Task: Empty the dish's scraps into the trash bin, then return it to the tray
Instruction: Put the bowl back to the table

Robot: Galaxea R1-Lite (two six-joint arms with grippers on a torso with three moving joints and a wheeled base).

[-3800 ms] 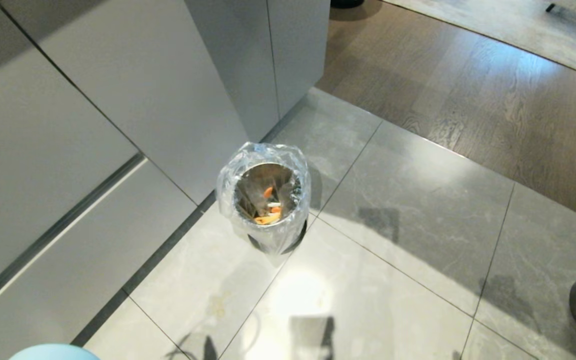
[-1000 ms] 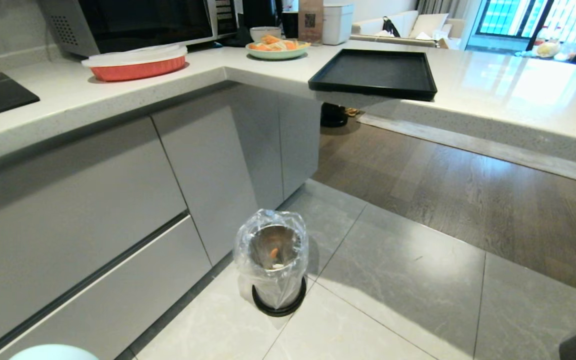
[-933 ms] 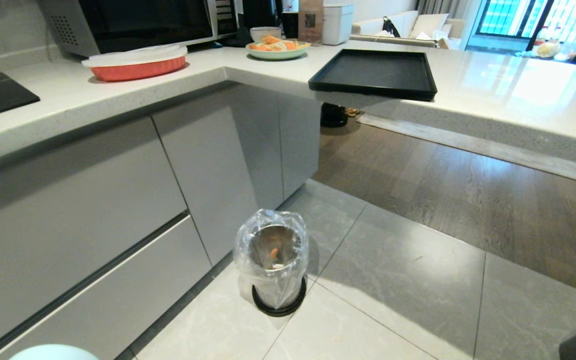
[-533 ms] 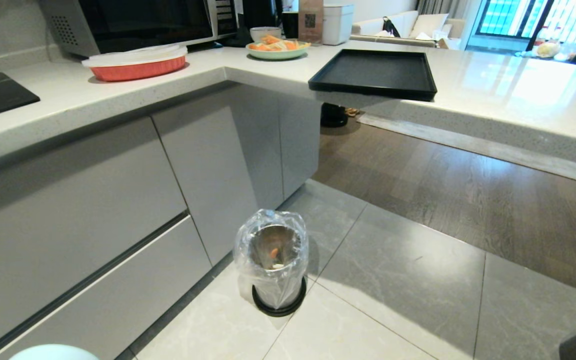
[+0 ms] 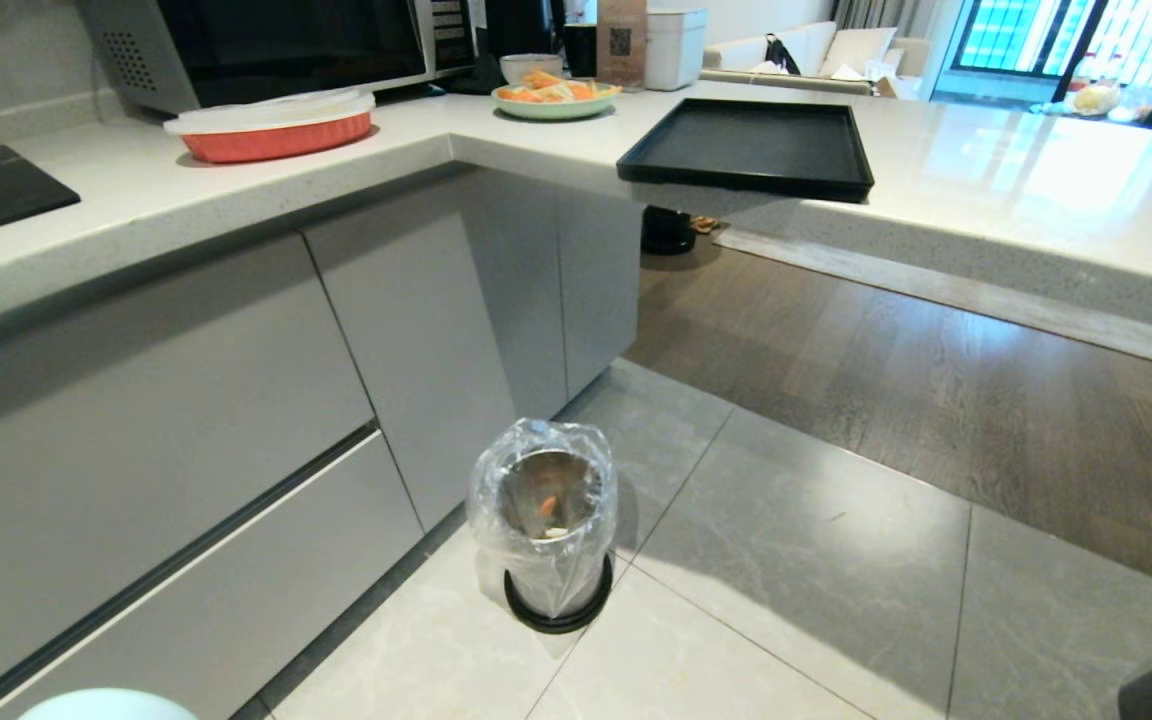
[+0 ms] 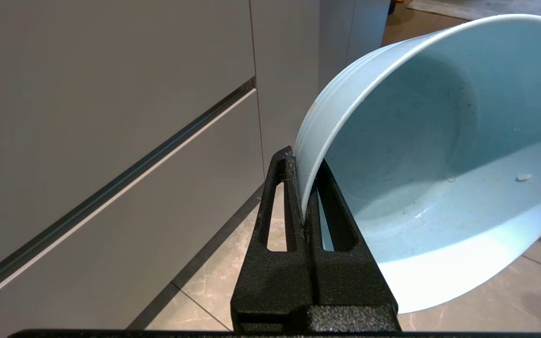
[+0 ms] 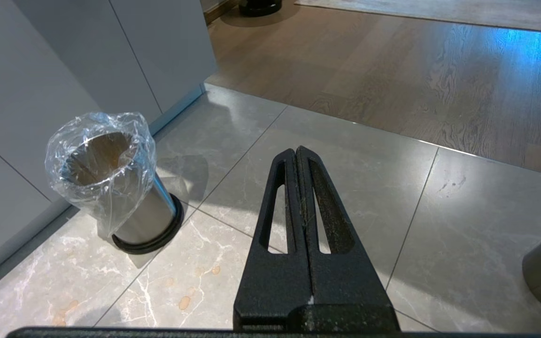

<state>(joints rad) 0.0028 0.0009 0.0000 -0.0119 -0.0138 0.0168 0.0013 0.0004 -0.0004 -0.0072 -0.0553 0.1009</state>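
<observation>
While the left hand (image 6: 304, 188) is clamped on the rim of the pale blue bowl (image 6: 439, 159), one finger inside and one outside, the bowl hangs tilted on its side over the tiled floor (image 5: 796, 560), just beside the grey cabinet drawers (image 5: 166, 420). Its inside is almost bare, with only a tiny white speck (image 6: 524, 177) stuck to the wall. In the head view only a sliver of the bowl shows at the near left edge. The small metal bin (image 5: 548, 525), lined with a crinkled clear bag, stands on the floor close to the foot of the cabinets, and orange and white scraps (image 5: 548, 512) lie inside it. The right hand (image 7: 297, 188) has its fingers pressed together with nothing between them, and it hangs over the tiles to the right of the bin. Up on the pale surface (image 5: 986, 190), far from the bin, the black tray (image 5: 751, 145) sits with one corner overhanging the edge. Farther left on the surface are a green plate of orange slices (image 5: 556, 95) and a red baking dish (image 5: 271, 125) under a clear lid.
</observation>
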